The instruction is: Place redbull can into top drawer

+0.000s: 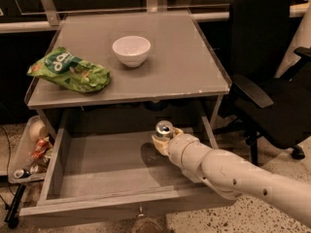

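Redbull can [164, 128] stands upright inside the open top drawer [97, 164], below the table's [184, 72] front right corner. The end effector [165, 139] is closed around it, probably keeping it steady until set down.

Tool [163, 142] low, tight around redbull can [164, 129]
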You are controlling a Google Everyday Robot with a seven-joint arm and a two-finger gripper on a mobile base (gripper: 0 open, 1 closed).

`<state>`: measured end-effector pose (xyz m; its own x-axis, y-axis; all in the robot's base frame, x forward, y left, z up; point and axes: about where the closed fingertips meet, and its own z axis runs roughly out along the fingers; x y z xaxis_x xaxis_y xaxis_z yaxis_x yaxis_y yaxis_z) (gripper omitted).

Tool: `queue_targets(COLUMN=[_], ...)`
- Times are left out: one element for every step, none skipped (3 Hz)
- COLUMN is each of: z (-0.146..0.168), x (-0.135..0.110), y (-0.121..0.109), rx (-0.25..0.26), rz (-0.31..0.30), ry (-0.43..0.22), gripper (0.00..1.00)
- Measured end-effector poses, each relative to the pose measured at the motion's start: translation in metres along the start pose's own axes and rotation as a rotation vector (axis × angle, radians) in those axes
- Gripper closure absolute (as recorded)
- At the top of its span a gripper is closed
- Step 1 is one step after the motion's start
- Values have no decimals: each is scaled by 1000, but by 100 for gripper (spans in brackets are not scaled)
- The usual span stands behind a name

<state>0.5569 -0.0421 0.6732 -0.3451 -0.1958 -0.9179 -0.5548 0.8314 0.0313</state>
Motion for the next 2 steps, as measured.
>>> queue_targets(z=[5, 8], x=[-1, 3], y=[-5, -7], rx=[20, 33], rz=[-21, -21], ry=[-16, -24], gripper=[100, 100])
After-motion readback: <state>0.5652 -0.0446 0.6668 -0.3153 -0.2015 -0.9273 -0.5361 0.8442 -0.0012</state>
